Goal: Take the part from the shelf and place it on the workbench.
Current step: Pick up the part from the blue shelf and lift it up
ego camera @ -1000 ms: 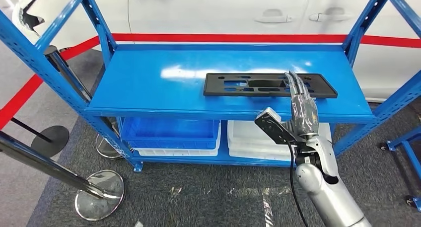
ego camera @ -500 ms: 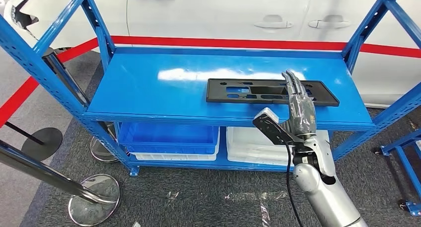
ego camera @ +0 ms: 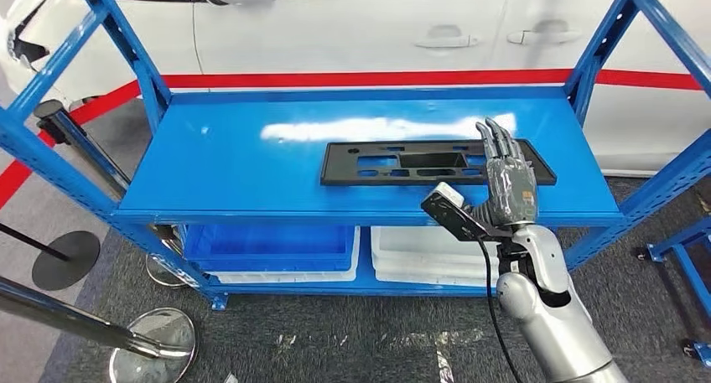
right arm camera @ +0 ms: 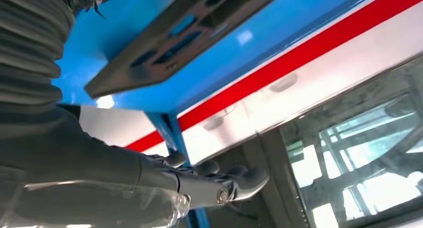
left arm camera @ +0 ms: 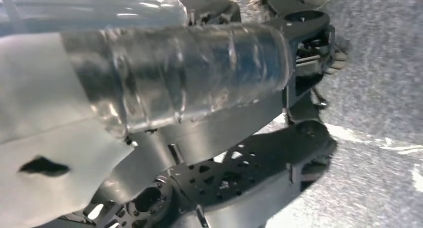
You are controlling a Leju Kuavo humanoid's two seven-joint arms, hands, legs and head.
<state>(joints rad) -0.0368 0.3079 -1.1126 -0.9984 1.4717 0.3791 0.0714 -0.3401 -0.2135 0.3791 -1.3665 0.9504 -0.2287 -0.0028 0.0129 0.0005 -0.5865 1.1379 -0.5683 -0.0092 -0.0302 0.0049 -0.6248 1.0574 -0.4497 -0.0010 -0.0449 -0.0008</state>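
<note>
A blue metal shelf (ego camera: 251, 161) is standing in front of a white car (ego camera: 352, 31), and a long, flat black part (ego camera: 402, 163) with cut-out slots is lying flat on its top level, toward the right. The right robot hand (ego camera: 507, 178) is reaching in from below on a silver arm, with its fingers (ego camera: 496, 140) stretched out straight and lying over the right end of the part. Whether they are touching it or hovering just above is not clear, and nothing is gripped. In the right wrist view the part (right arm camera: 174, 36) is sitting flat on the blue surface. The left robot hand (left arm camera: 174, 83) is hanging down by the grey floor; whether it is open cannot be told. The task is looking barely begun: the part is waiting to be grasped, lifted and carried to the table.
</note>
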